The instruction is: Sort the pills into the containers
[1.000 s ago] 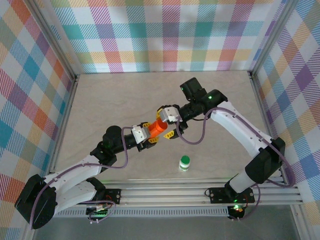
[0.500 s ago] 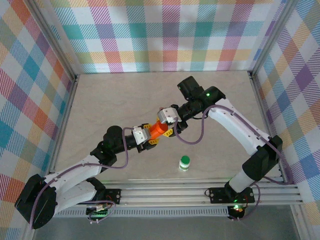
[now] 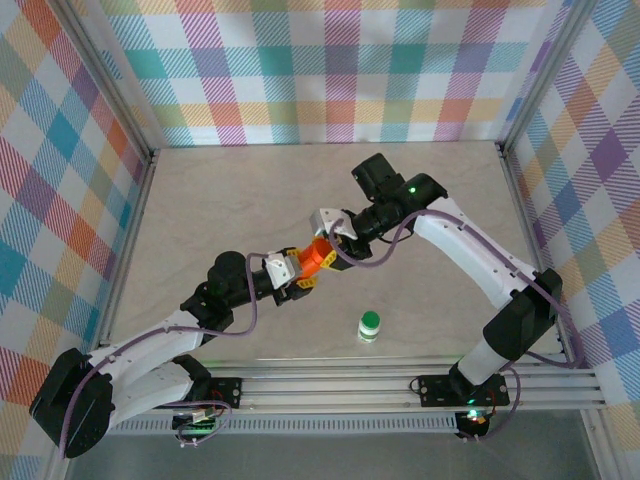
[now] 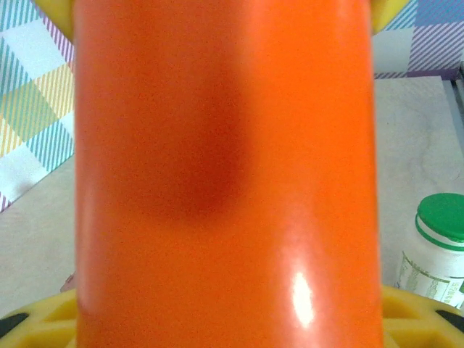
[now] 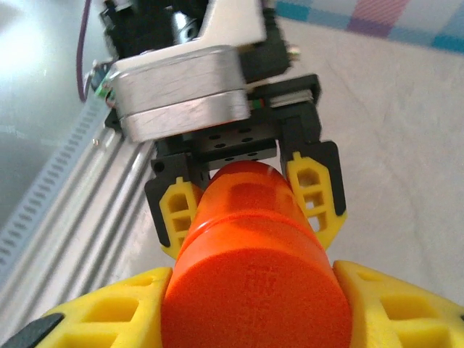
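over the last second the right gripper [image 3: 335,241] has drawn its yellow fingers [image 5: 391,308] in from a wide spread, and in the right wrist view they now sit tight against both sides of the orange cap [image 5: 254,293]. the left gripper [image 3: 295,267] has not changed: partly closed, it keeps the body of the orange bottle [image 3: 318,255] clamped and lying level above the table [image 3: 220,190], a little left of centre in the top view. the right arm has also drifted slightly to the left of that frame. with both ends gripped, the bottle looks ready to be twisted open, which i judge to be the step in hand. no pills are visible. a green-capped bottle [image 3: 370,325] stands upright and untouched at the lower middle of the top view.
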You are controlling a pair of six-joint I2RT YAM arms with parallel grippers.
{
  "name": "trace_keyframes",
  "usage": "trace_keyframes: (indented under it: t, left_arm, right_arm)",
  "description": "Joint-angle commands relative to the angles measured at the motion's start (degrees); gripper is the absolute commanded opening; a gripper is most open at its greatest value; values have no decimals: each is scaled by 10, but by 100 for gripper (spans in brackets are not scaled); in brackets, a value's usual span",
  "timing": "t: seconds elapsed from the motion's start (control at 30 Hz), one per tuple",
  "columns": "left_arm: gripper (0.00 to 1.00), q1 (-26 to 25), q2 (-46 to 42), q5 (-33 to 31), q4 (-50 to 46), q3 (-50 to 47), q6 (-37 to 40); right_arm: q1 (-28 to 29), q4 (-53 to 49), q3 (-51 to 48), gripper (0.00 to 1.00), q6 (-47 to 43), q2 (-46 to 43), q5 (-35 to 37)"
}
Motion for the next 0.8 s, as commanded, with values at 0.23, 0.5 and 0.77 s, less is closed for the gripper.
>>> trace_keyframes:
  t: [0.23, 0.5, 0.77]
  left_arm:
    - [0, -5, -6, -65, 18, 20, 28]
    - [0, -5, -5, -66, 21, 20, 25]
    - [0, -5, -7, -47, 20, 17, 20]
  right_arm:
    - [9, 13, -50, 3, 401, 3, -37]
    - [10, 56, -26, 32, 547, -7, 0]
    - [10, 101, -47, 62, 571, -13, 9]
